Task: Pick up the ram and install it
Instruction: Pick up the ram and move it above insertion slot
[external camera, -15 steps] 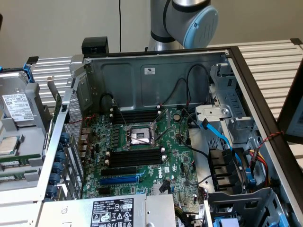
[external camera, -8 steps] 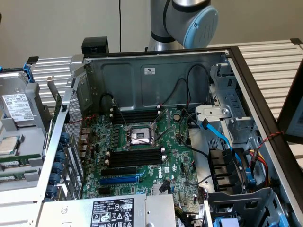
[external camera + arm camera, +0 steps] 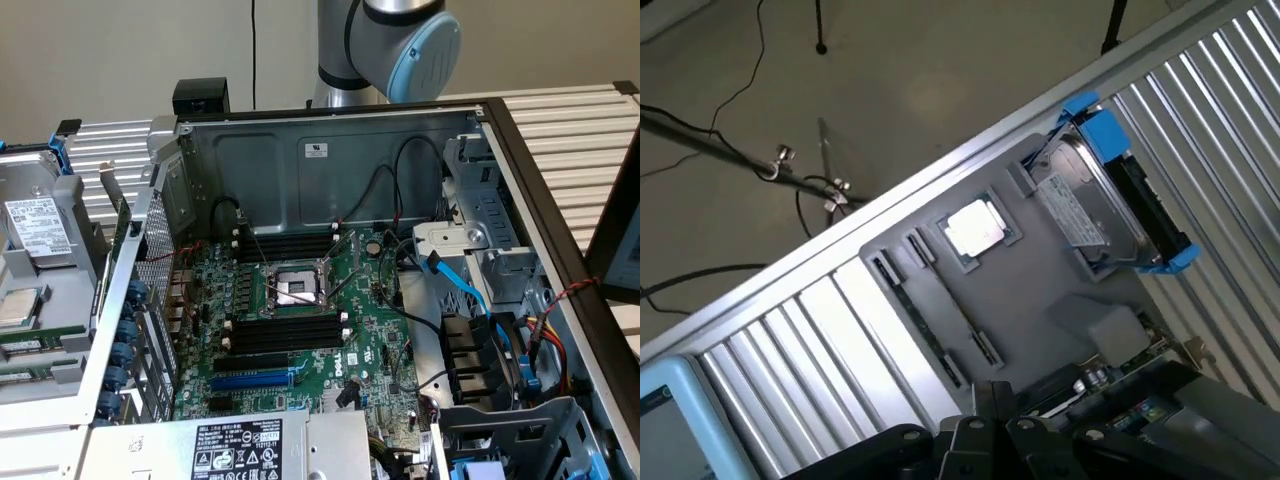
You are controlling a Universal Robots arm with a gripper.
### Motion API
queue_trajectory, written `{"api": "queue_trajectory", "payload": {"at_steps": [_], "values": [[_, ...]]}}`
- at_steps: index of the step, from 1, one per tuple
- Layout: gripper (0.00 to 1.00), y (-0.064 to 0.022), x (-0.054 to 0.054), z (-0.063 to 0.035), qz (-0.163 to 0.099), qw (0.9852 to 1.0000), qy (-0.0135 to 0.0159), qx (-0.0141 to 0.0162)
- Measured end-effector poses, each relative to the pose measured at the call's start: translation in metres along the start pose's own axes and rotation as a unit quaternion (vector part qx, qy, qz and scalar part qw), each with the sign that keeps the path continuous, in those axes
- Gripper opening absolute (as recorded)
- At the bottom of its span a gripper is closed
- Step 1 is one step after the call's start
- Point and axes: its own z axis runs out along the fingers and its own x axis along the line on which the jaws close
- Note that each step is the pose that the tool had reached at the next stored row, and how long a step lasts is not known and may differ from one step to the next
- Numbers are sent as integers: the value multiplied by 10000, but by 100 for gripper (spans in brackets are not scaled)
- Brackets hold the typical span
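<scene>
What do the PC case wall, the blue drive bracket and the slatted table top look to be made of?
Case wall: bare grey sheet metal, matte, judging by stamped panels and folded edges. Drive bracket: bright blue plastic, probably moulded, smooth and uniformly coloured. Table top: likely aluminium, silver ribbed slats with streaky glints.

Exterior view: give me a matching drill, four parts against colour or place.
Parts:
1 drive
2 ram
3 socket
4 cable

Colour or place:
A green, on tray
B blue
C silver, on tray
D between black slots

Pairs: 1-C, 2-A, 3-D, 4-B
</scene>
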Motion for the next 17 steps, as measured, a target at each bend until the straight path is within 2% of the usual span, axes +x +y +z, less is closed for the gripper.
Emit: {"api": "queue_trajectory", "payload": {"at_steps": [3,6,9,12,15,17], "values": [[11,0,0,1,-272,9996,8,-5],[11,0,0,0,-544,9985,17,-10],[11,0,0,1,-816,9967,26,-15],[11,-1,0,1,-1079,9942,34,-20],[11,3,1,0,-1151,9933,37,-22],[11,3,1,2,-1319,9913,42,-25]]}}
